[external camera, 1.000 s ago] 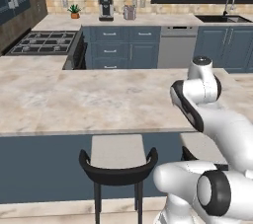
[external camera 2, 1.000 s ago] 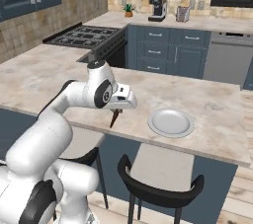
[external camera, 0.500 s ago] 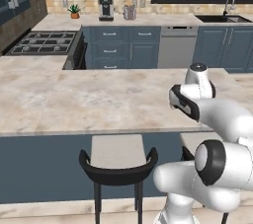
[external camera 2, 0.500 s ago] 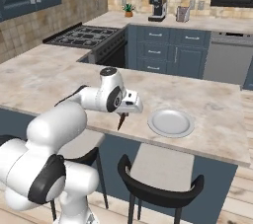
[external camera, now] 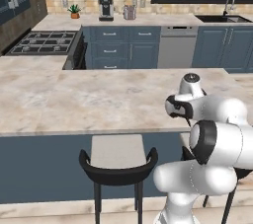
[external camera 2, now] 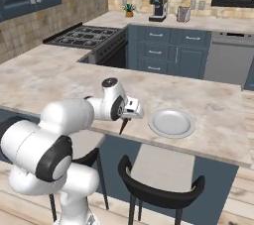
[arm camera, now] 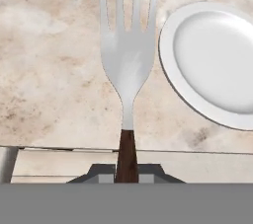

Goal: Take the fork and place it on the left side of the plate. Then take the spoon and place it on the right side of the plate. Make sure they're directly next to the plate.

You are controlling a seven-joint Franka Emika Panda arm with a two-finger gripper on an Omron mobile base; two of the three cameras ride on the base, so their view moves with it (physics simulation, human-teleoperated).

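Fork [arm camera: 127,60] sits clamped by its dark handle end between the fingers [arm camera: 104,172], which are nearly closed on it. Long axis runs straight out from the hand, tines leading, handle back in the grip. In the hand view the fork hangs over the marble surface [arm camera: 54,70], near its front edge, with the plate [arm camera: 217,65] just beside the tines on the right of that view; the tines and the plate rim look close but apart. In the right base view the gripper [external camera 2: 124,122] hovers just left of the plate [external camera 2: 171,123], so the fork is already on the wanted side.

Judgement: the coming move turns on that gap. Fork needs lowering flat onto the surface with its length alongside the plate's left rim, close without riding onto it.

Single arm, so no choice of hand.

Count: one fork, one plate. Spoon not located in these pictures. One coffee maker [external camera 2: 158,7] on the back counter, two stools [external camera 2: 158,189] below the front edge.
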